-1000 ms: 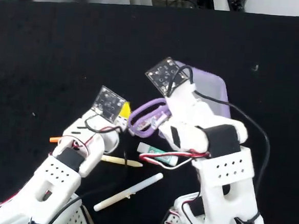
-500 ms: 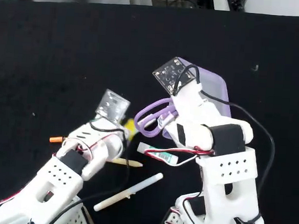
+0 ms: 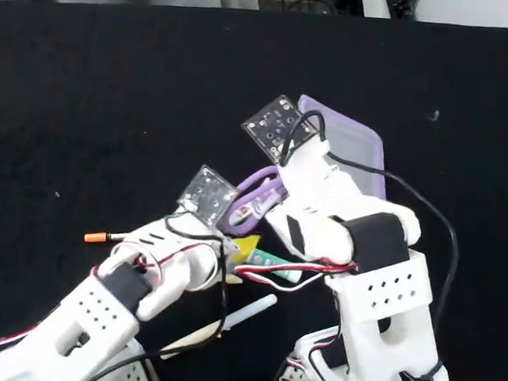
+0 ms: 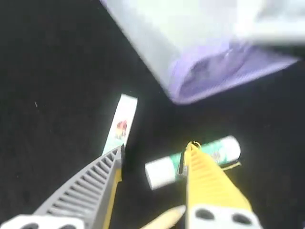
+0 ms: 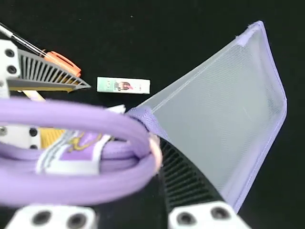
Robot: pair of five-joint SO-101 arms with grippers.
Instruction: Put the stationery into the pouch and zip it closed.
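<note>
Pinching the thick purple rim of the translucent mesh pouch (image 5: 228,105), the right gripper (image 5: 152,153) has its jaws closed on it at the pouch's near-left end. The left gripper (image 4: 155,150) has its ribbed jaws wide apart. They are above a smooth white-and-green glue stick (image 4: 219,149) lying on the black cloth (image 3: 86,92) just near of the pouch.
</note>
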